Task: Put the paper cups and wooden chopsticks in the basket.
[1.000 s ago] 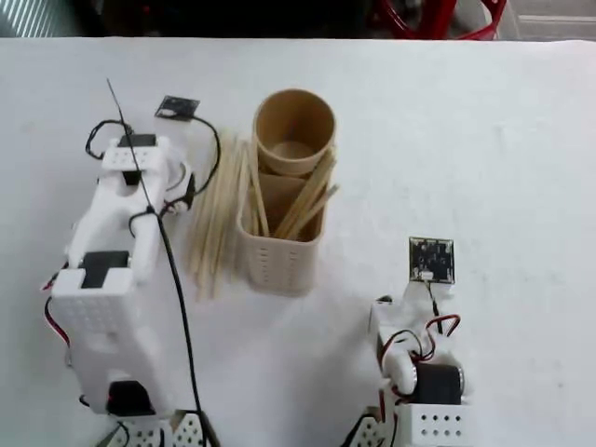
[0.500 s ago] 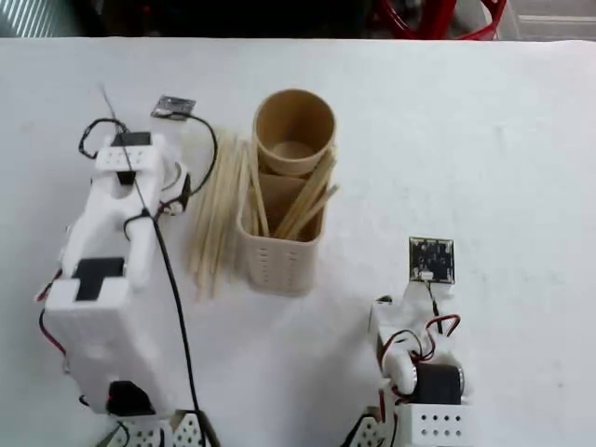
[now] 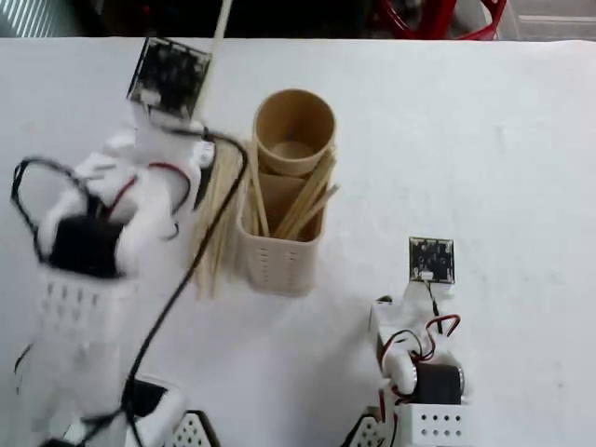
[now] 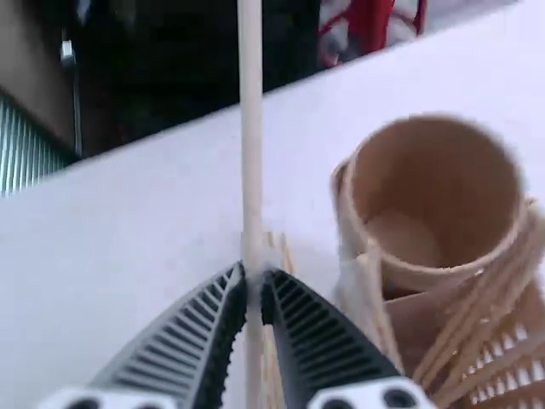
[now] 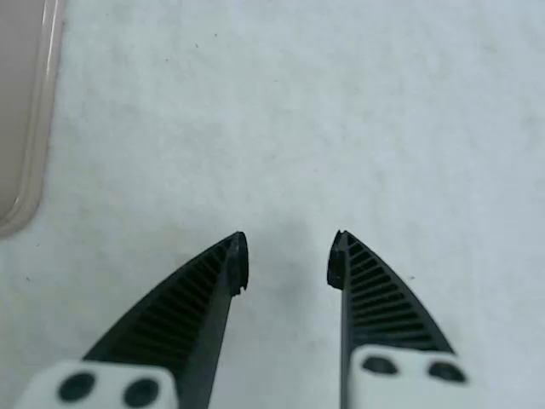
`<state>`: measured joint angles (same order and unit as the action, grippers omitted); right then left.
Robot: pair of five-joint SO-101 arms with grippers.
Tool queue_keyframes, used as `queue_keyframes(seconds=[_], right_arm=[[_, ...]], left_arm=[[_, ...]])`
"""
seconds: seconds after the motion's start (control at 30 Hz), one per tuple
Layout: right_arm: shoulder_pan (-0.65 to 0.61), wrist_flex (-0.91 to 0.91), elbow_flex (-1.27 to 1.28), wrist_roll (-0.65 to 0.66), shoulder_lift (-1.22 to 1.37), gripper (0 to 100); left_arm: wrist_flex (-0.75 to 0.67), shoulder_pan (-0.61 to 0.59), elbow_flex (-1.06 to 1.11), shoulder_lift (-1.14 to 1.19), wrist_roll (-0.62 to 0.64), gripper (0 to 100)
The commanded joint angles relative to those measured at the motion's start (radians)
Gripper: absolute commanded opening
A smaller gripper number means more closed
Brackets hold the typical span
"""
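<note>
My left gripper [image 4: 253, 281] is shut on one wooden chopstick [image 4: 250, 128], held up off the table. In the high view that chopstick [image 3: 221, 20] points toward the table's far edge, above the left arm [image 3: 112, 233]. More chopsticks [image 3: 212, 223] lie in a loose bundle on the table just left of the basket [image 3: 277, 263]. Two paper cups [image 3: 293, 130] stand stacked in the basket, with a few chopsticks [image 3: 312, 200] leaning inside it. The upper cup [image 4: 430, 196] sits just beside the held stick. My right gripper [image 5: 288, 251] is open over bare table.
The right arm [image 3: 419, 368] sits folded at the near right, its camera board [image 3: 431, 259] right of the basket. A corner of the basket [image 5: 25, 111] shows in the right wrist view. The white table [image 3: 484, 140] stretches far and right. Red chair legs [image 3: 433, 17] stand beyond the far edge.
The left arm has risen from the chopstick bundle, lifting one chopstick clear of the table. The right arm has not moved.
</note>
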<state>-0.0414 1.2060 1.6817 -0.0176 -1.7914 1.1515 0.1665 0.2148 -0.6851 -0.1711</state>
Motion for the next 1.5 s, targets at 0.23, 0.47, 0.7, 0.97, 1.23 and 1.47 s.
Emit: queue_keyframes(seconds=[0.23,0.47,0.7,0.97,1.23,1.47], right_arm=[[-0.002,0.007,0.009,0.008,-0.008,15.9],[-0.002,0.007,0.009,0.008,-0.008,15.9],[-0.002,0.007,0.009,0.008,-0.008,15.9],[-0.002,0.007,0.009,0.008,-0.008,15.9],[-0.002,0.007,0.009,0.008,-0.008,15.9],[-0.002,0.007,0.009,0.008,-0.008,15.9]], left_arm=[[-0.252,0.302,0.006,-0.111,-0.038,2],[-0.362,0.372,0.141,-0.114,-0.043,2],[-0.377,0.367,0.196,-0.119,-0.044,2],[-0.365,0.366,0.198,-0.119,-0.040,10],[-0.345,0.364,0.189,-0.120,-0.043,10],[-0.348,0.039,0.192,-0.245,-0.034,4]])
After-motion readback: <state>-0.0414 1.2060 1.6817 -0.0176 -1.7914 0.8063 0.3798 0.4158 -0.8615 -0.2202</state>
